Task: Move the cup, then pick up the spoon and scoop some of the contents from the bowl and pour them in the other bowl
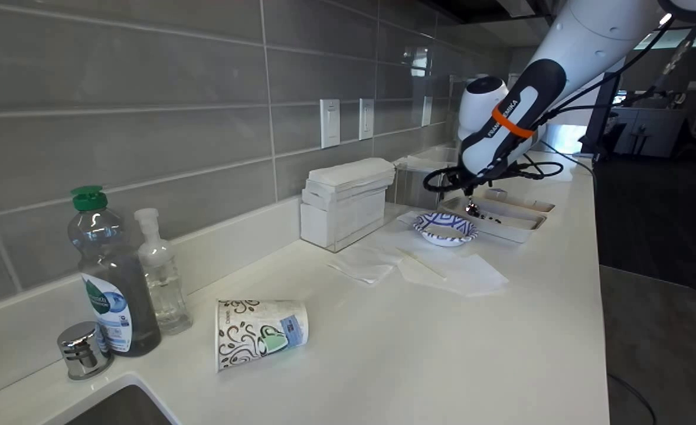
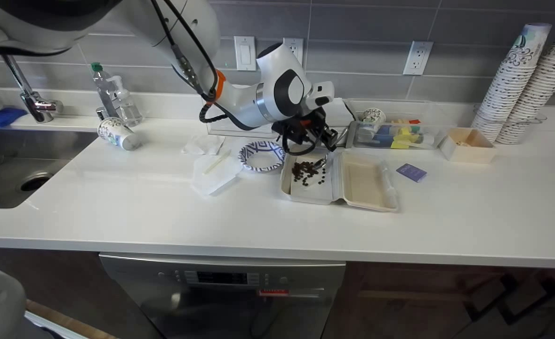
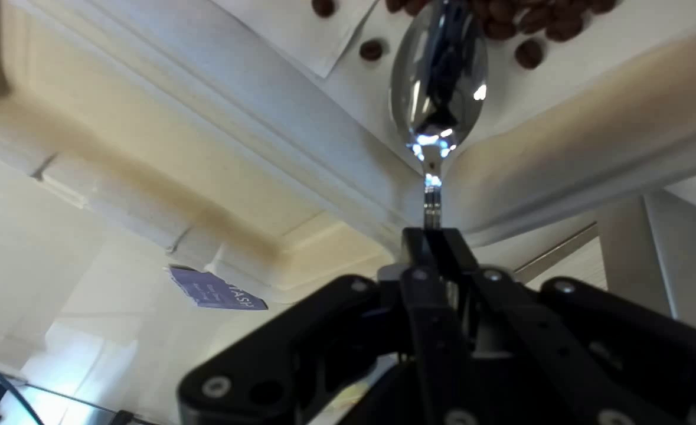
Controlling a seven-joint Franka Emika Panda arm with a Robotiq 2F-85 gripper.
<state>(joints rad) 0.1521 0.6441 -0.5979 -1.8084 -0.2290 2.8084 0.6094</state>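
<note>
My gripper (image 3: 430, 239) is shut on the handle of the shiny metal spoon (image 3: 439, 77). The spoon points down into the bean side of an open takeout box (image 2: 311, 197); it also shows in both exterior views (image 1: 472, 209) (image 2: 320, 163). Its tip is at the dark brown beans (image 2: 304, 171), also seen in the wrist view (image 3: 536, 19); I cannot tell whether it touches them. The blue-and-white patterned bowl (image 2: 261, 159) stands beside the box, also in an exterior view (image 1: 445, 241). The printed paper cup (image 1: 259, 332) lies on its side near the sink, also here (image 2: 113, 132).
Napkins and a thin stick (image 2: 217, 162) lie beside the bowl. A napkin holder (image 1: 348, 203) and a clear bin (image 2: 399, 136) stand along the wall. A green-capped bottle (image 1: 111, 295) and soap pump (image 1: 162, 277) stand by the sink. A purple packet (image 2: 411, 172) lies past the box lid.
</note>
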